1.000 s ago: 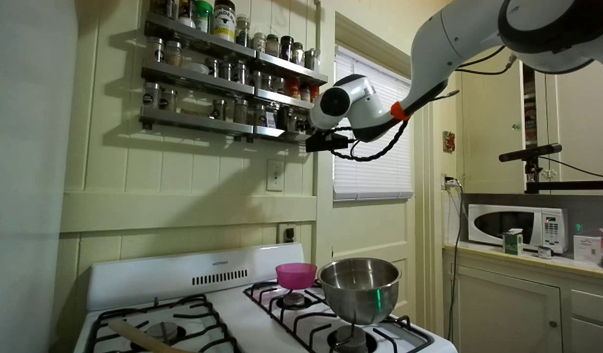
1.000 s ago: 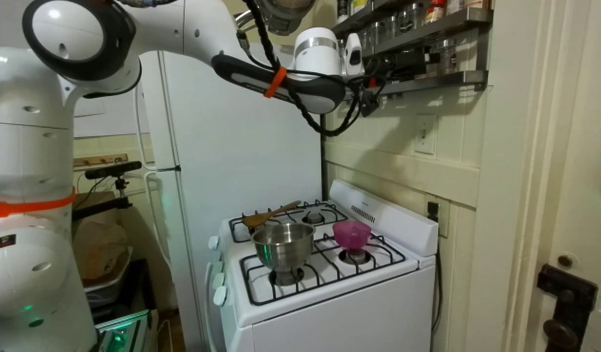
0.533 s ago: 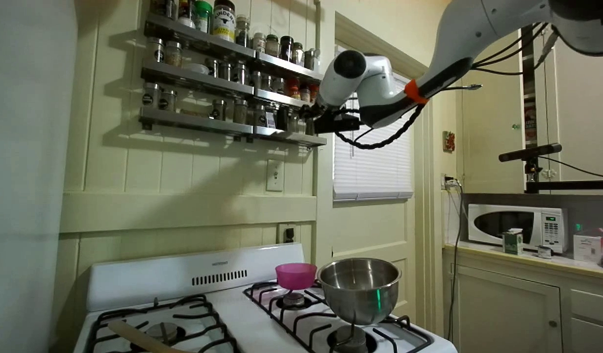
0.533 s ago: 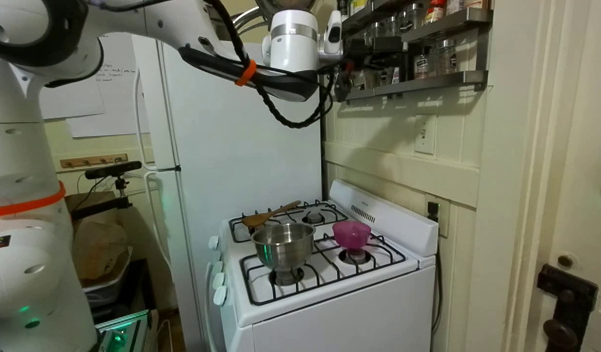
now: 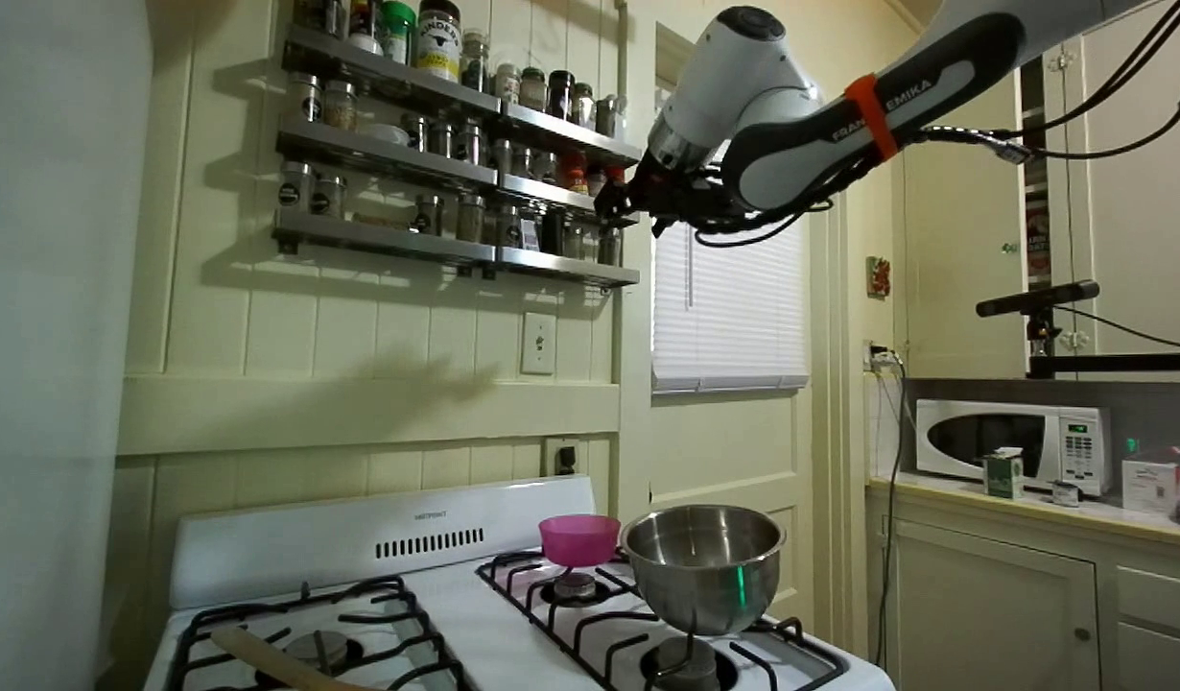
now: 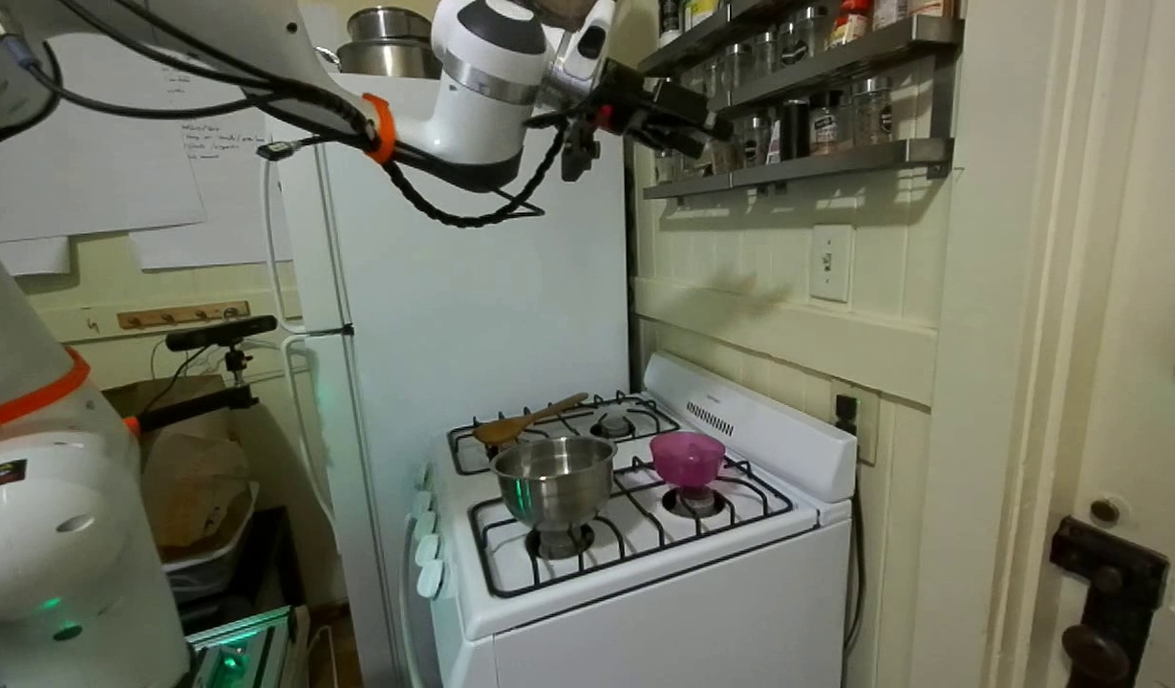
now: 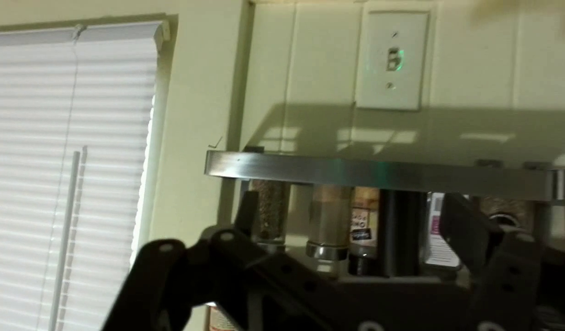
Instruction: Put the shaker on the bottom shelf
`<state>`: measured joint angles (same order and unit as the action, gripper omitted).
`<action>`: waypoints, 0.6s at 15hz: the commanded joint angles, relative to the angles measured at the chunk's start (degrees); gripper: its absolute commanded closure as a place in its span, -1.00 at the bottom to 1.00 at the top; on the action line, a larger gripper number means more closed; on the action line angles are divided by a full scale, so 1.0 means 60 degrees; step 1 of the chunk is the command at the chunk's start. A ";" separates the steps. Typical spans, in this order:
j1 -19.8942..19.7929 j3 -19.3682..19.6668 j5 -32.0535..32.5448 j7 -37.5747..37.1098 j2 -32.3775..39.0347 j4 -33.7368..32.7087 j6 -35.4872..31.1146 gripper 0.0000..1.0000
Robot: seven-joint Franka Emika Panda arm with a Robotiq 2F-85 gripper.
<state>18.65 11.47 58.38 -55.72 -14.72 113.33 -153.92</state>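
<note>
I read FRAN and EMIKA on my robot arm (image 5: 820,144), either side of an orange band (image 5: 872,117). HOTPOINT stood in small letters on the stove's back panel (image 5: 312,547), and INDERS on a white-and-yellow jar (image 5: 438,46). The jar label (image 7: 362,225) in my wrist view was blurred; handwriting on the white sheets (image 6: 91,143) was too small.

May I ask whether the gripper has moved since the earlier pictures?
Yes: in an exterior view, the gripper has shifted leftward, away from the light switch.
</note>
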 commanded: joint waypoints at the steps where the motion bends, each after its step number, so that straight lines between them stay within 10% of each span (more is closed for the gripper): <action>1: 0.1476 0.0830 -0.2650 0.2556 -0.1302 0.1183 0.0185 -1.00; 3: 0.2117 0.1074 -0.3529 0.4015 -0.2106 0.1790 0.0892 -1.00; 4: -0.0298 -0.0692 -0.3903 0.3570 -0.0944 0.1003 -0.0144 -1.00; 9: 0.0101 -0.0469 -0.4590 0.4588 -0.1681 0.1734 0.0197 -1.00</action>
<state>30.38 17.42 39.00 -33.44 -26.18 122.98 -149.89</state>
